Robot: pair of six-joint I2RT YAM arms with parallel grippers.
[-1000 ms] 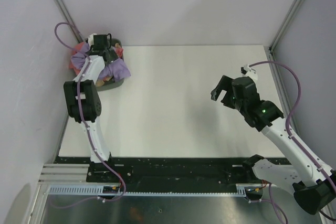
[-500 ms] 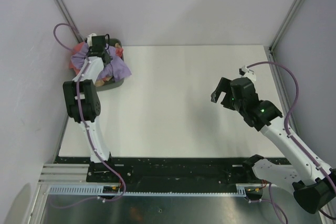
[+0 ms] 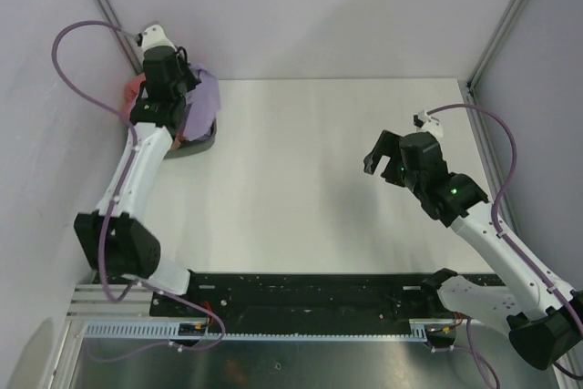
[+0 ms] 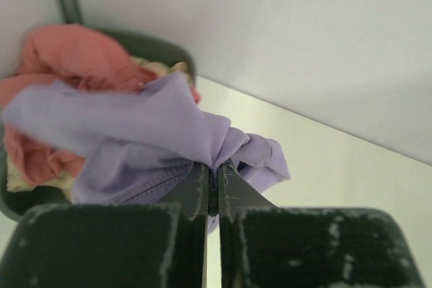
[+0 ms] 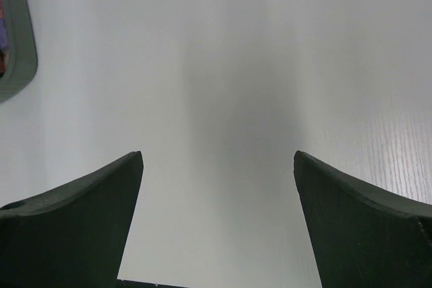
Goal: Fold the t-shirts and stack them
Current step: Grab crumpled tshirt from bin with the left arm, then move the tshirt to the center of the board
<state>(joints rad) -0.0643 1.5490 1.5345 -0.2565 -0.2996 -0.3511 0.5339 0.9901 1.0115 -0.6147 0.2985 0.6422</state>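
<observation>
The lavender t-shirt (image 4: 135,133) hangs bunched from my left gripper (image 4: 213,166), which is shut on a fold of it above the bin. From the top the lavender t-shirt (image 3: 202,97) trails from the left gripper (image 3: 178,88) at the table's far left corner. A salmon-pink t-shirt (image 4: 74,59) and a scrap of tan cloth (image 4: 162,67) lie in the bin beneath. My right gripper (image 3: 381,154) hovers open over the right half of the table; in its wrist view the right gripper (image 5: 218,160) has only bare table between its fingers.
The dark grey-green bin (image 3: 196,145) stands at the far left corner against the wall; its rim (image 5: 17,52) shows at the left edge of the right wrist view. White table (image 3: 310,179) stretches between the arms, with metal frame posts at the back corners.
My left gripper shut on the lavender t-shirt in the bin, then rose and pulled the cloth up with it. The right arm has barely moved.
</observation>
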